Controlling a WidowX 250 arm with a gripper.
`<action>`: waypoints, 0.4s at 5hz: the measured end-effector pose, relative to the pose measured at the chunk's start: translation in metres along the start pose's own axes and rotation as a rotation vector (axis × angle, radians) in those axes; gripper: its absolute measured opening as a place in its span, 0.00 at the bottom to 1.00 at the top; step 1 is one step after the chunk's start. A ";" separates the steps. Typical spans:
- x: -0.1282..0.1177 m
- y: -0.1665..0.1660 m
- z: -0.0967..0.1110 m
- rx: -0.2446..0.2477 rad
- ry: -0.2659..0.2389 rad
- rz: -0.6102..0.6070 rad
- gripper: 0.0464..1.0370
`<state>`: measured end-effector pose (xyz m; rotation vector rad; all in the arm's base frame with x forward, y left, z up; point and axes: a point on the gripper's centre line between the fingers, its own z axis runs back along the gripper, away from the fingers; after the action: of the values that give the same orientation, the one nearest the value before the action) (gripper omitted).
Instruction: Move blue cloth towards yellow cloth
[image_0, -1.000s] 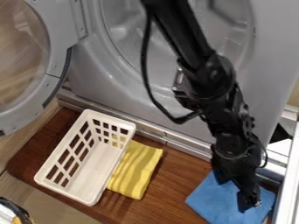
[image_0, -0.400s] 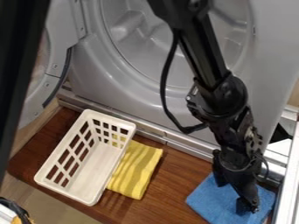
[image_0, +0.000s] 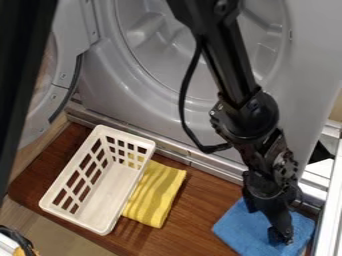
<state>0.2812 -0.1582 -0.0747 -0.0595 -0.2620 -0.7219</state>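
The black gripper (image_0: 280, 238) hangs over the blue cloth (image_0: 243, 230) at the lower right, its tip above the cloth's right half and hiding part of it. The blue cloth lies flat on the brown wooden board. The striped yellow cloth (image_0: 157, 192) lies left of the blue one, with bare wood between them. Its left side is partly behind the white basket.
The white slotted basket (image_0: 97, 227) stands against the yellow cloth's left side. A grey machine (image_0: 107, 95) with a round opening rises behind the board (image_0: 197, 200). Metal rails run along the back and right; a dark upright bar crosses the left edge.
The arm's upper part has shifted right, and the gripper's tip is slightly lower and left. A dark bar has come into view at the left. Both cloths lie as before.
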 end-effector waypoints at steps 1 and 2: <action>-0.020 0.005 0.012 0.034 0.037 0.010 0.96; -0.037 0.014 0.027 0.079 0.064 0.049 0.96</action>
<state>0.2577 -0.1202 -0.0579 0.0325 -0.2270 -0.6628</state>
